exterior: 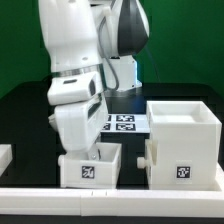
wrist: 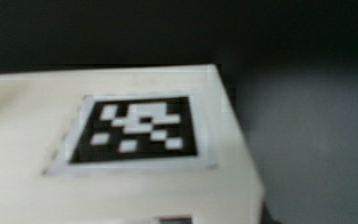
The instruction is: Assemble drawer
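1. Landmark: the casing [exterior: 183,143], a large white open-top cube with a square tag on its near face and a small peg on the side facing the tray
2. Tray [exterior: 89,165] sits near that side of the casing, towards the exterior view's left, apart from it with a dark gap between; small white box, open top, tag on its near face
3. Gripper [exterior: 95,150] is down at the tray's top opening; its fingertips are hidden behind the rim. Cannot tell whether the fingers are spread or pinching a wall
4. Wrist view: a flat white face bearing a black-and-white tag [wrist: 144,132], blurred, against dark table. Probably the tray; not certain
5. Marker board [exterior: 122,123] lies flat behind the casing and tray
6. Risk, as judgement: a thin or off-centre hold on a wall could let the tray tilt or slip on lifting
7. Risk: carried towards the casing, the tray could strike the peg or catch the casing's edge and shove it out of place
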Motion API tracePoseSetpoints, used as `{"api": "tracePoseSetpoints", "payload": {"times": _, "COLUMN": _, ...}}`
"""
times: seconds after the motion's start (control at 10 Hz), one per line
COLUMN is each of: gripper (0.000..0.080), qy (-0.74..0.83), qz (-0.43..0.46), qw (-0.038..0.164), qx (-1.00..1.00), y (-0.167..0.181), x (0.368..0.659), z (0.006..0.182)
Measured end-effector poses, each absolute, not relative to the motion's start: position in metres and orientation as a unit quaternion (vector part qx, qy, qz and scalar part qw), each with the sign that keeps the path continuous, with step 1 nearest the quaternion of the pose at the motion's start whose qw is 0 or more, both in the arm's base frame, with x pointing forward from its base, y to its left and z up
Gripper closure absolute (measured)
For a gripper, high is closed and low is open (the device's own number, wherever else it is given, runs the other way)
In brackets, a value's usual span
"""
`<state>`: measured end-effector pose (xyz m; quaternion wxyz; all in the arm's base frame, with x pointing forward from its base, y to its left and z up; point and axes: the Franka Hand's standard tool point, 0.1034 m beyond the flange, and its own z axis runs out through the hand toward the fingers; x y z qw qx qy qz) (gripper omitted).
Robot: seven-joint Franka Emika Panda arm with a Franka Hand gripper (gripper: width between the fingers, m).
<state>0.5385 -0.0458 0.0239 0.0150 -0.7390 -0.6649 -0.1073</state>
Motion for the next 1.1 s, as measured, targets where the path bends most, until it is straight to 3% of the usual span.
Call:
{"api": "tracePoseSetpoints", "payload": {"times": 0.3, "gripper": 0.0766, "qy": -0.689, "qz": -0.091, "qw": 0.011, "qx": -0.719, "y": -0.026, "x": 0.543, "z": 0.055}}
{"api": "tracePoseSetpoints", "payload": {"times": 0.6, "gripper": 0.0765, "qy": -0.667, "qz": -0.08, "qw": 0.027, "qx": -0.74, "y": -0.019, "x": 0.541, "z": 0.056}}
{"api": "tracePoseSetpoints", "payload": {"times": 1.1, "gripper": 0.0765, "qy": -0.691, "qz": -0.08, "qw": 0.038, "qx": -0.718, "y": -0.025, "x": 0.538, "z": 0.05}}
